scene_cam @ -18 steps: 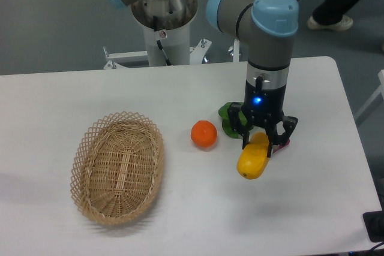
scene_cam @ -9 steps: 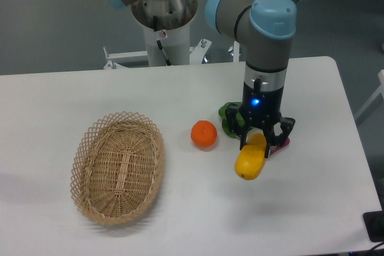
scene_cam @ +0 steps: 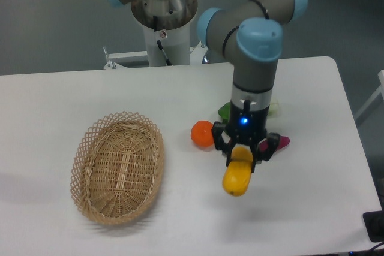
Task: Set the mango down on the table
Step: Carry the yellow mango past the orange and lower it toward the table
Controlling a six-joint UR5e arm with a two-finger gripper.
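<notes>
The pincer (scene_cam: pixel 241 155) points down at a tilt from the arm's wrist, a blue light glowing on the wrist just above it, and its two dark fingers are clamped on the upper end of the mango (scene_cam: pixel 237 175). The mango hangs tilted, its lower yellow-orange end angled toward the front edge of the desk (scene_cam: pixel 54 100), with a faint shadow on the white surface beneath; the fruit's tip hangs well clear of the desk. The orange (scene_cam: pixel 202 133) lies on the desk just to the left of the pincer, partly hidden by one finger, close to it in this view but contact is unclear. Behind the wrist a green item (scene_cam: pixel 225 111) and a pale one (scene_cam: pixel 273 110) peek out on either side, mostly hidden by the arm. A dark red-purple tuber (scene_cam: pixel 277 143) lies just right of the pincer, its end showing past the finger. The woven wicker basket (scene_cam: pixel 118 168) sits well apart on the left half of the desk, with nothing visible inside it. The arm's base column (scene_cam: pixel 164 22) stands behind the far edge of the desk.
</notes>
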